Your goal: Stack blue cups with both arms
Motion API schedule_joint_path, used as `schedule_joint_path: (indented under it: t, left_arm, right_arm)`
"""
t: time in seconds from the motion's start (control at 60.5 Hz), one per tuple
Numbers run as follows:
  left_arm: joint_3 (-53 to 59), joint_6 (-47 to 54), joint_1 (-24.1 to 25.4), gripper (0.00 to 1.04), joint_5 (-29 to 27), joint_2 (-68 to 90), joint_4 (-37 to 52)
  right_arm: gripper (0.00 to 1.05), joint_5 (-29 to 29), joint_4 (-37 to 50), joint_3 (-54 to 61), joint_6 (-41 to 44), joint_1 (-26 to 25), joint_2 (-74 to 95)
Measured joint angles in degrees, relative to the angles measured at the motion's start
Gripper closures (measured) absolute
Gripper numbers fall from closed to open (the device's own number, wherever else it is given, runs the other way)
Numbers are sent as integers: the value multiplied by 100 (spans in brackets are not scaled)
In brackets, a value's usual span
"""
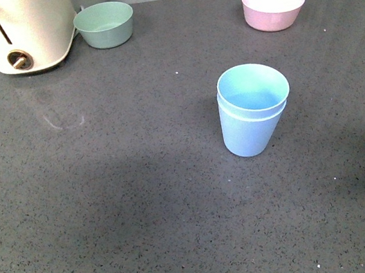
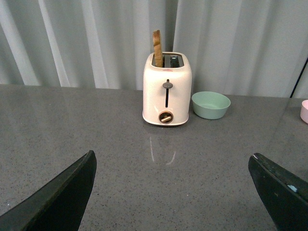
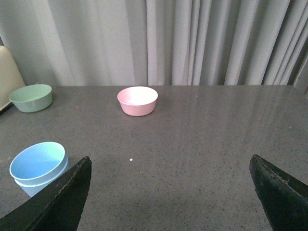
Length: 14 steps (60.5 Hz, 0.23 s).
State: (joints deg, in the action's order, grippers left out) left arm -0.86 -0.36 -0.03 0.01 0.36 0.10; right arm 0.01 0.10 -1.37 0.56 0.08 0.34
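Both black angular grippers, left (image 2: 171,192) and right (image 3: 171,195), gape wide and hold nothing, seen only in their wrist views. The light blue plastic tumblers (image 1: 253,108) stand nested mid-table, nearer than the pink bowl (image 1: 273,6). Left of that bowl sit a green bowl (image 1: 105,24) and a cream toaster (image 1: 21,30), whose toast slice (image 2: 157,48) only the left wrist view shows.

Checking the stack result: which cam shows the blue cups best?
Front view. The blue cups stand whole and unblocked mid-table, one nested in the other, the inner rim standing just above the outer. The right wrist view catches only their upper part at the frame edge, beside a finger. The left wrist view shows none of them.
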Motion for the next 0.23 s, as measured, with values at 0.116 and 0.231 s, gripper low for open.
schedule_joint_path:
  t: [0.116, 0.231]
  left_arm:
    - [0, 0, 0, 9, 0, 0, 0]
    - [0, 0, 0, 9, 0, 0, 0]
  right_arm:
    - [9, 0, 0, 0, 0, 0, 0]
    - [9, 0, 0, 0, 0, 0, 0]
